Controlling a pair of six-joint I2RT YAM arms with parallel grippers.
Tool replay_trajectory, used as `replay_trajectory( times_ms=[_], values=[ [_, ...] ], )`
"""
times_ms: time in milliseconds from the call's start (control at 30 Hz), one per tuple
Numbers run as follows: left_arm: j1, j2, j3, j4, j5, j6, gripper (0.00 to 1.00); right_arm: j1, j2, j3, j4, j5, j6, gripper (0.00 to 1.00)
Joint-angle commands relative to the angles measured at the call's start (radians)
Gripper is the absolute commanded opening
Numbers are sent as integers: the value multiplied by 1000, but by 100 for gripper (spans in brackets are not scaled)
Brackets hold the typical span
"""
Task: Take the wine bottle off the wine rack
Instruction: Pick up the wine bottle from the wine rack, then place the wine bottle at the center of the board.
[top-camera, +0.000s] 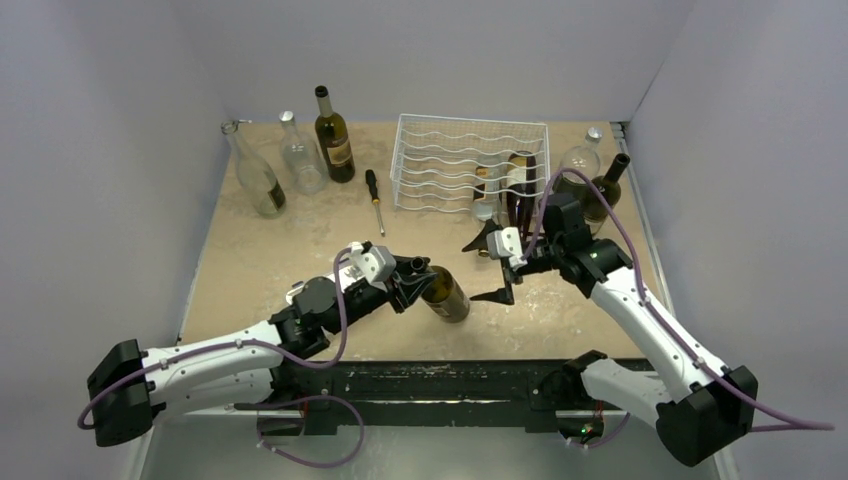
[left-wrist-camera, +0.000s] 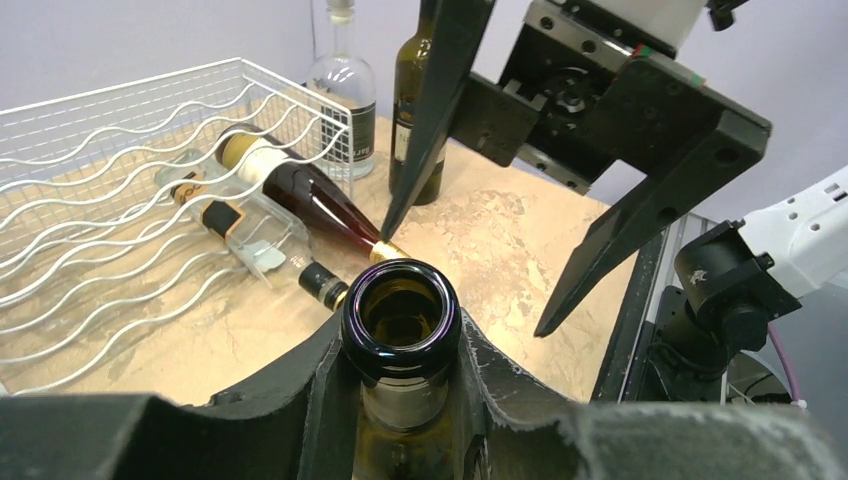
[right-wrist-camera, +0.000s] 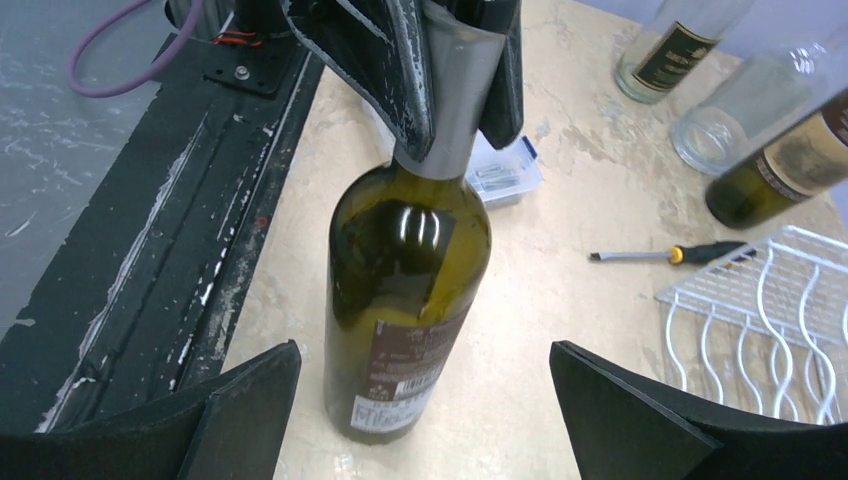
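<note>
- The left claw (top-camera: 418, 277) pinches the wine bottle (top-camera: 447, 295) by its neck, off the wine rack (top-camera: 440, 140), toward the near edge of the worktop (top-camera: 290, 250); smooth glass may slip or topple.
- The right claw (top-camera: 487, 268), spread wide beside it, could knock it.

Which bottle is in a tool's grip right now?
The olive-green bottle at front centre, its neck clamped in the left tool; the other bottles stand at the back or lie in the wine rack.
</note>
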Motion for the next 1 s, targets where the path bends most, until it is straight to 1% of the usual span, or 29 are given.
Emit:
replay_trajectory(
  times_ms=[0,133,267,433,567,700,967],
  values=[
    [-2,-51,104,23,-49,-50,0,-49,-69,30,-69,-7,38,99],
    [-2,-60,145,-36,-71,-73,0,-85,-121,9,-101,37,79,99],
    [-2,-58,193,-108,-119,-111,0,-149,-192,-62,-48,100,149,99],
    [-2,-46,251,-192,-152,-138,0,-205,-217,-65,-23,127,171,99],
    [0,-34,293,-248,-171,-148,0,-224,-234,-80,11,166,194,99],
    [6,-20,328,-291,-194,-145,0,-229,-239,-89,19,171,197,99],
    [90,19,390,-350,-178,-160,0,-235,-249,-99,24,181,188,99]
  ],
)
